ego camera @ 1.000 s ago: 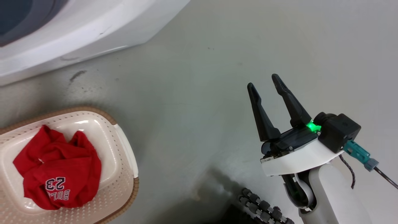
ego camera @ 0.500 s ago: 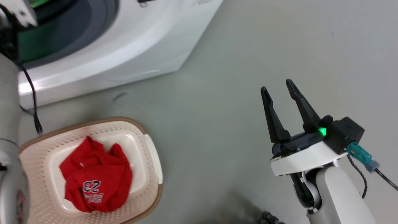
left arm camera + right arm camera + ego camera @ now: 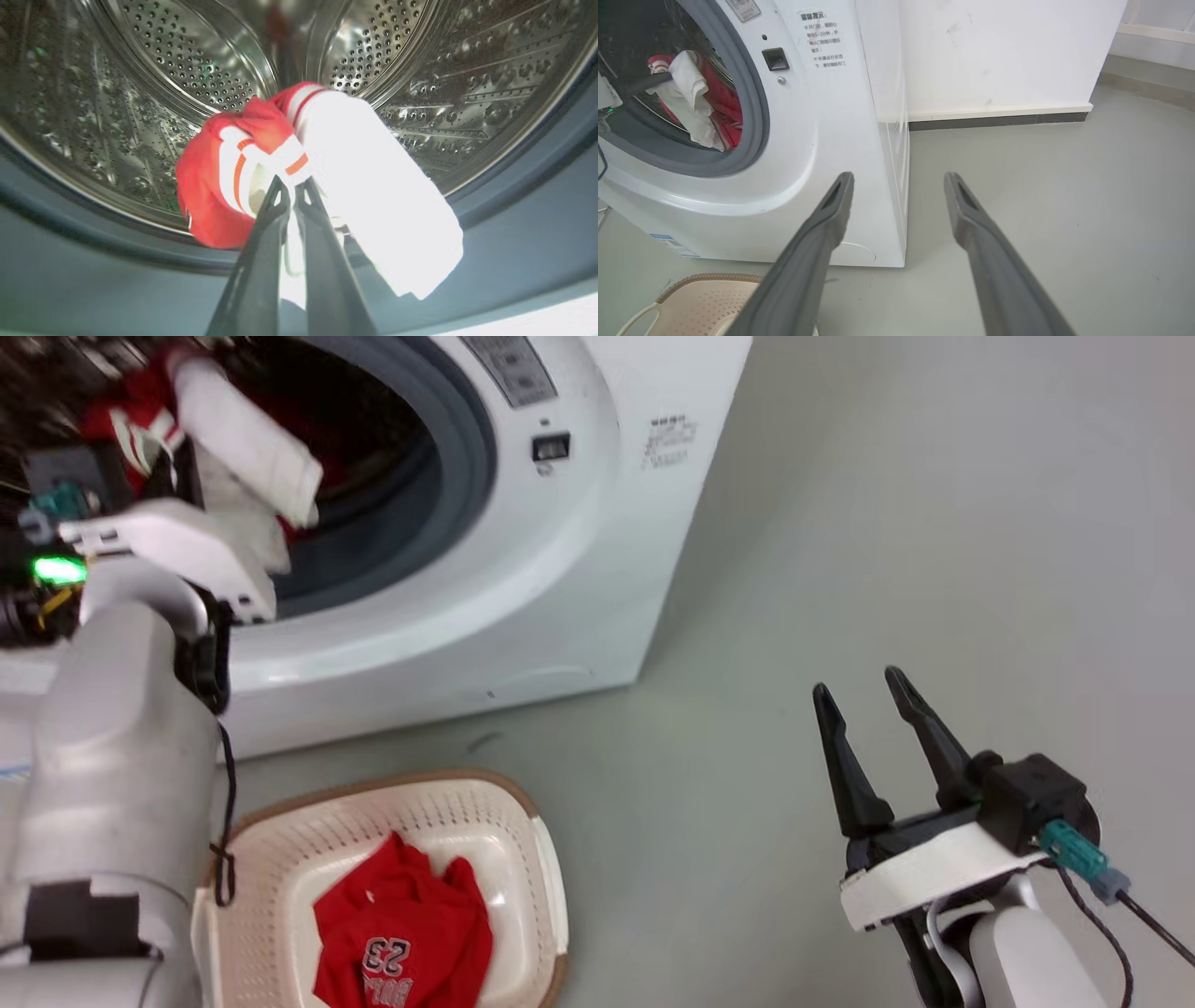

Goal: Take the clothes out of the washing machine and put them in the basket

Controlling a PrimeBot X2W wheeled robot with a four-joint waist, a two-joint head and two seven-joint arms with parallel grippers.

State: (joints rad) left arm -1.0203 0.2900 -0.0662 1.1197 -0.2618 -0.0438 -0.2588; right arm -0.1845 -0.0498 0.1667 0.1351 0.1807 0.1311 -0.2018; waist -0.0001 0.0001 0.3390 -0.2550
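Observation:
My left gripper [image 3: 292, 186] is shut on a white garment with red-striped trim [image 3: 373, 186], held up inside the steel drum [image 3: 187, 70] of the washing machine [image 3: 560, 569]. The same white garment [image 3: 247, 439] hangs in the door opening in the head view, and it [image 3: 689, 88] also shows through the grey door ring [image 3: 759, 116] in the right wrist view. A red jersey [image 3: 401, 943] with white numerals lies in the cream basket [image 3: 523, 831] on the floor before the machine. My right gripper [image 3: 864, 695] stands open and empty above the floor, far right of the basket.
The basket rim [image 3: 705, 280] sits at the machine's foot. A white wall with a dark skirting [image 3: 999, 119] runs behind the machine. Grey floor [image 3: 840, 523] lies to the machine's right. My pale left forearm [image 3: 112, 756] stands over the basket's left side.
The head camera has swung up toward the machine, bringing the door opening and my left arm with the white garment into view. The right gripper stays open.

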